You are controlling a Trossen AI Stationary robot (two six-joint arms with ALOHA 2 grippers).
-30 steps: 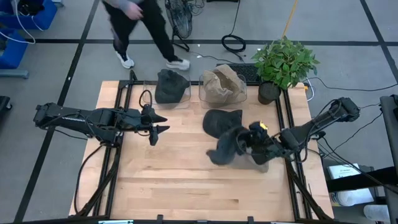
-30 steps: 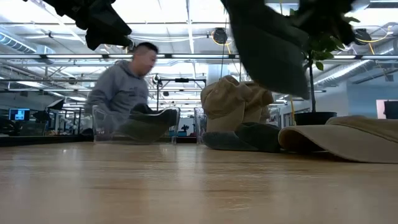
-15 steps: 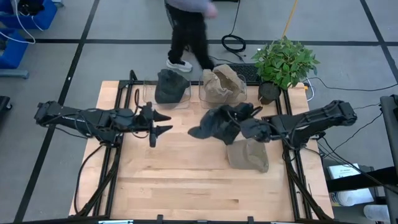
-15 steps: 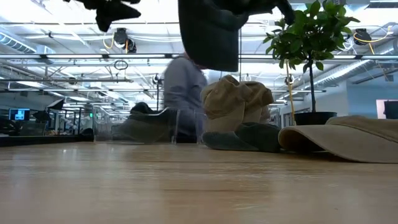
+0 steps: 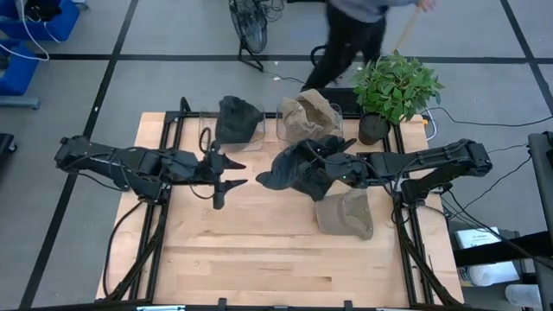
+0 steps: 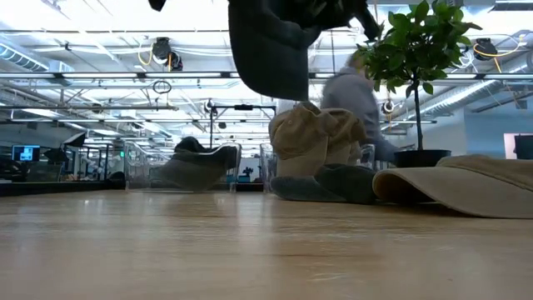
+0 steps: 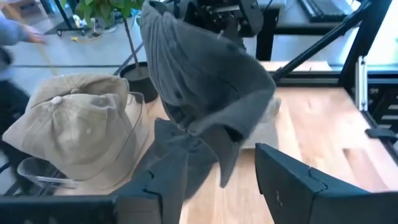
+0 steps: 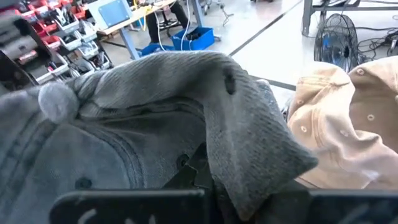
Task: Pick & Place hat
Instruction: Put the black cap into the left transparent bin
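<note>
1. Overhead, the right gripper (image 5: 339, 166) carries a dark grey cap (image 5: 294, 170) above the table's middle, near the tan cap (image 5: 308, 117) in its clear bin (image 5: 281, 127). To do this well, I judge it should clear the bin walls before lowering. The left gripper (image 5: 235, 172) waits alongside, fingers spread and empty.
2. From table level, the grey cap hangs high, off the wood; another tan cap (image 6: 466, 185) lies flat at the right.
3. On the left wrist, the two dark fingers (image 7: 292, 180) stand wide apart, touching nothing.
4. On the right wrist, grey fabric fills the view, pinched in the closed jaws.
</note>
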